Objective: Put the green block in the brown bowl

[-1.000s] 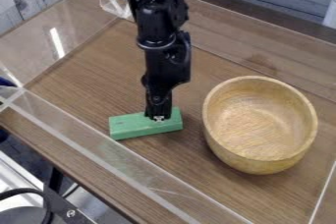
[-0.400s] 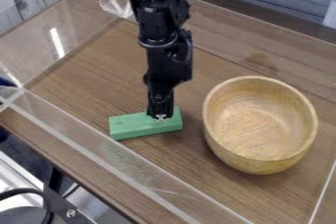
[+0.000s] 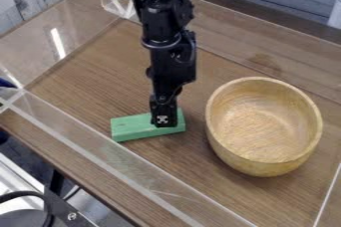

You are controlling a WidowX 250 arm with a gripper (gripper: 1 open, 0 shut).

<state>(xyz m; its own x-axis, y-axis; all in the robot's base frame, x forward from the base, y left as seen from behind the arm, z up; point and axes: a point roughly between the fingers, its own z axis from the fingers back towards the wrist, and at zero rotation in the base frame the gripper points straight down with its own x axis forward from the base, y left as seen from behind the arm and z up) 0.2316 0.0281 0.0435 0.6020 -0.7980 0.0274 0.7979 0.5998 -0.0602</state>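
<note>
Gripper [image 3: 163, 121] pointing straight down onto the green block [image 3: 147, 125], which lies flat on the counter [image 3: 94, 72] just left of the brown bowl [image 3: 265, 123]. Can't tell if the jaws are open (too tiny). I'd straddle its narrow width squarely before squeezing.

Near the frame's centre, the black gripper [image 3: 163, 119] pointed straight down onto the green block [image 3: 147, 125], which lay flat on the wooden table [image 3: 94, 72]. The brown bowl [image 3: 265, 124] sat empty at right, apart from the block.
</note>
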